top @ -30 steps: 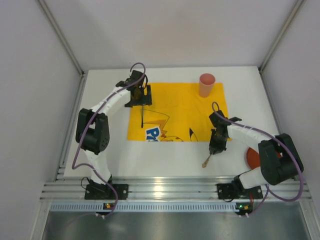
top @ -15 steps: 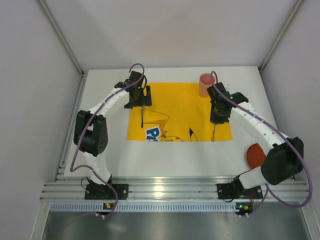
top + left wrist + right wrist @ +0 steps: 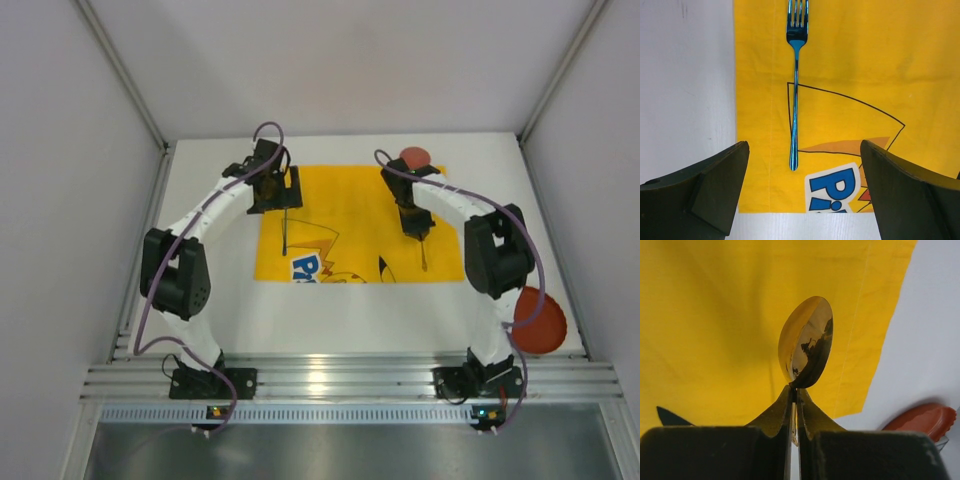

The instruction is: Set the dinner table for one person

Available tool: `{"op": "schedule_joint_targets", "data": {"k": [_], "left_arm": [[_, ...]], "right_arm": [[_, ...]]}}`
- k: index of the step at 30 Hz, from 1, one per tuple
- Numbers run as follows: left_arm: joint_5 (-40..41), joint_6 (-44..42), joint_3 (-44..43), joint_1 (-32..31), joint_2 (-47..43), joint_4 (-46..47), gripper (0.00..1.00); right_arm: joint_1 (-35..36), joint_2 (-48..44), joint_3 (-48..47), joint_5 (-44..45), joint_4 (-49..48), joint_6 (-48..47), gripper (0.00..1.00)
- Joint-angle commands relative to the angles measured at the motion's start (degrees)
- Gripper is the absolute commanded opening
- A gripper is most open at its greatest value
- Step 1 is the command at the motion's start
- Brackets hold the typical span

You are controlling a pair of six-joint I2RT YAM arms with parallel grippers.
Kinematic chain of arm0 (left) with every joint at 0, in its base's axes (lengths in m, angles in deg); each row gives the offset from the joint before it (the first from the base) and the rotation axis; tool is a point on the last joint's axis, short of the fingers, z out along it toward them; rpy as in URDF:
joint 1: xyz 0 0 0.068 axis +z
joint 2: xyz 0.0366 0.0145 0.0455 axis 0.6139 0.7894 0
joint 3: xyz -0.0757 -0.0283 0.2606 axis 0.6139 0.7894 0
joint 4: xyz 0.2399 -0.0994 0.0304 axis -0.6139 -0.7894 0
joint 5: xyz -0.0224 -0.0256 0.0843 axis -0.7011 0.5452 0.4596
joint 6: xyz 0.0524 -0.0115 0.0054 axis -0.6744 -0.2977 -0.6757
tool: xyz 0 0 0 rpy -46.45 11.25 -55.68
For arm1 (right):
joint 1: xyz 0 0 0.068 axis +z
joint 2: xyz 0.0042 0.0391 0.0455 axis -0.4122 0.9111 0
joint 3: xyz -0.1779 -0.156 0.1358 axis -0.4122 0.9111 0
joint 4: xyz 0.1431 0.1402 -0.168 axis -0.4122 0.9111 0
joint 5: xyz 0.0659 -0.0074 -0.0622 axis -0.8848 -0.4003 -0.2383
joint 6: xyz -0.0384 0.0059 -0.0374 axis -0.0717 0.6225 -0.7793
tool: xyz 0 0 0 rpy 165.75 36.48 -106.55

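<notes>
The white dinner table carries a yellow printed mat. On the mat's left side lies a blue fork, tines away from me. My left gripper hovers open just past the handle's end and touches nothing; from above the left gripper is at the fork's far end. My right gripper is shut on a gold spoon at its neck. From above, the spoon hangs over the mat's right side below the right gripper.
A pink cup stands at the mat's far right corner, half hidden behind the right arm. A red plate sits near the table's front right. A red rim shows beside the mat's corner. Grey walls enclose the table.
The right arm swung from the table's near right side to the far right of the mat, carrying the spoon, and its jaws closed tight. The plate came into full view. The left arm hardly moved.
</notes>
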Motion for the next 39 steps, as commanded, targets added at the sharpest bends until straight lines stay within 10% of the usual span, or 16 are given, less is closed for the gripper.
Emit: {"op": "schedule_joint_targets", "data": {"k": [1, 10, 12, 16, 26, 30, 39], "left_arm": [[0.2, 0.9, 1.3, -0.1, -5.3, 0.4, 0.98], [-0.4, 1.3, 1.9, -0.1, -6.7, -0.4, 0.98], [-0.8, 1.3, 1.4, -0.1, -6.4, -0.5, 0.98], [-1.8, 1.7, -0.7, -0.2, -5.1, -1.3, 0.98], [5.0, -6.0, -13.2, -12.1, -1.0, -4.5, 0.98], [-13.0, -12.8, -21.5, -19.9, 6.1, -2.5, 0.98], [-18.9, -9.0, -23.2, -31.1, 12.3, 0.3, 0.98]], "right_arm": [[-1.2, 1.5, -3.5, 4.0, -2.1, -3.6, 0.00], [-2.5, 4.8, -6.3, 7.6, -5.7, -2.9, 0.08], [-2.6, 4.8, -6.3, 7.7, -6.5, -3.0, 0.39], [-2.6, 4.4, -5.8, 8.7, -6.5, -2.3, 0.69], [-3.3, -16.0, 2.1, 3.2, -1.3, 3.4, 0.75], [-8.4, -30.6, 6.4, -2.9, 2.8, 6.5, 0.85], [-29.5, -45.3, 30.0, -10.0, 4.4, 6.9, 0.97]]}}
